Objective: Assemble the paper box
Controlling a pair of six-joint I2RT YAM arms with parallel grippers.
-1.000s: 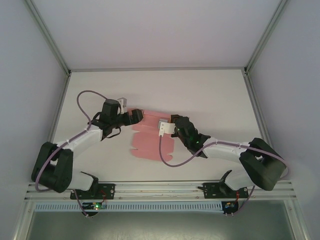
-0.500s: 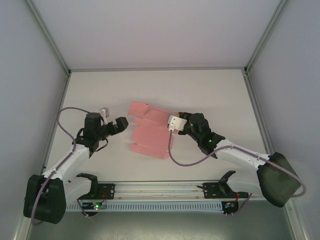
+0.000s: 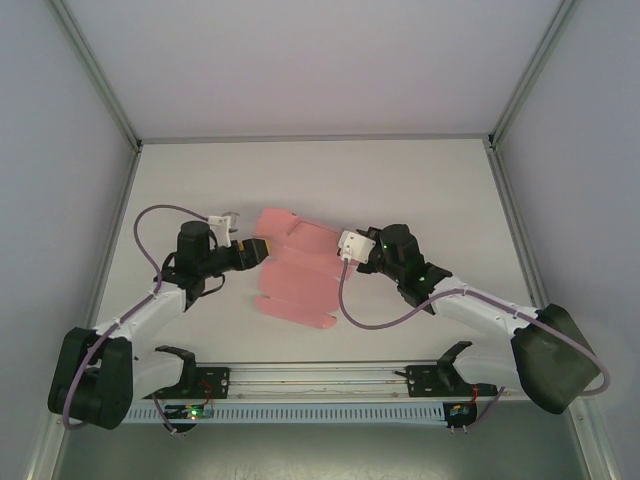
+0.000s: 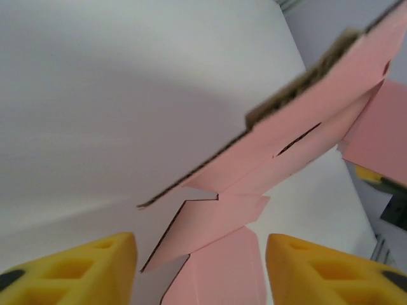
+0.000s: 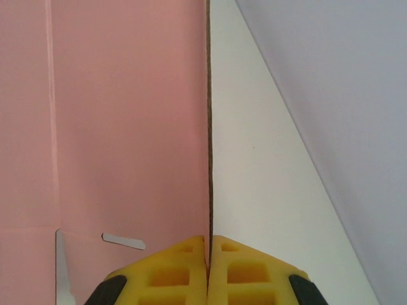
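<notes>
**A:** So where's the box (image 3: 300, 275) at? Doesn't look like a box to me.

**B:** Nope, it's a flat pink die-cut sheet, held up over about the middle of the table (image 3: 430, 190). The right gripper (image 5: 208, 244) has its fingers pressed together on the sheet's edge, round 2 o'clock from the sheet's middle. The left gripper (image 3: 260, 250) is at 10 o'clock, jaws spread. A flap (image 4: 216, 216) pokes in between its fingers (image 4: 102, 257), not pinched yet as far as I can see.

**A:** How do you reckon it handles?

**B:** Light as anything, I'd guess. It's thin card, stiff enough across a panel, but it wants to bend at the creases (image 5: 49, 127), so it'll flop if you only hold one corner. It looks smooth too, so a shallow pinch could slip. And I bet it tears at the cut slots (image 5: 124, 240) if you yank it.

**A:** So where'd you grab?

**B:** On a flat panel edge, fingers well onto the card, like the right one does. For the left, I'd take that 10 o'clock flap near its root, not the tip, so the fold follows the crease and the flap doesn't just curl.
</notes>
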